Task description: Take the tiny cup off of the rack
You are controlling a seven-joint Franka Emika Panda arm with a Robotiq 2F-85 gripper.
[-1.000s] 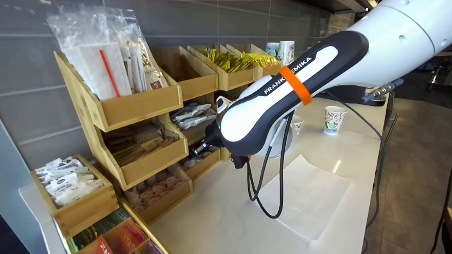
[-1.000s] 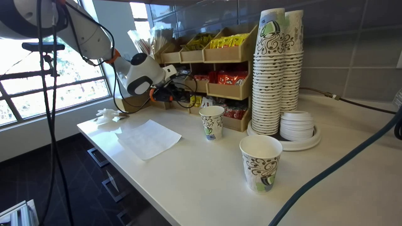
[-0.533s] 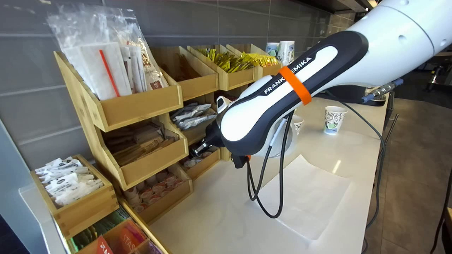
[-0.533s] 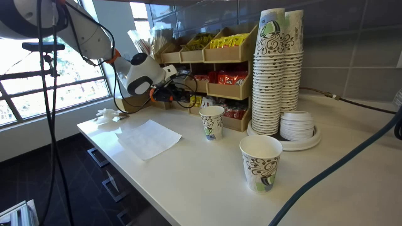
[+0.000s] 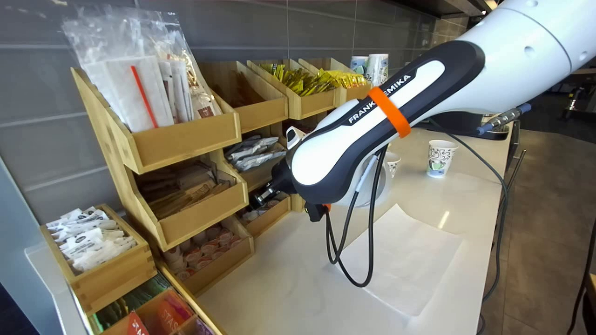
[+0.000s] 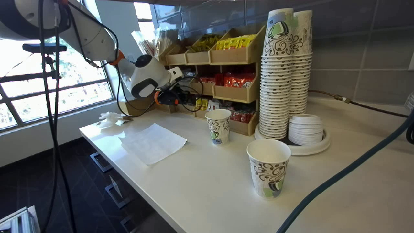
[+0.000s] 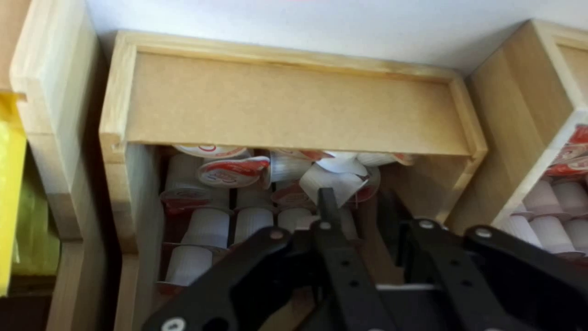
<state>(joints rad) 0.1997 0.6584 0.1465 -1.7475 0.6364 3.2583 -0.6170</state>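
In both exterior views the light wooden rack stands against the tiled wall. Several tiny cups, pale and ribbed with reddish lids, fill a lower bin in the wrist view. One tiny cup lies tilted just beyond the tip of the left-hand finger; whether they touch I cannot tell. My gripper is inside this bin, its jaws apart with a visible gap and nothing held between them. The right-hand finger is blurred, near the bin's side wall. In an exterior view the gripper dips into the lower bin, its tips partly hidden.
The bin's front panel and side wall border the fingers. A packet bin sits right above the wrist. Two paper cups and a white sheet lie on the counter, with stacked cups beside the rack.
The arm has stayed almost still in both exterior views. Only at the fingers is there a slight shift, and they look a little more spread than before.
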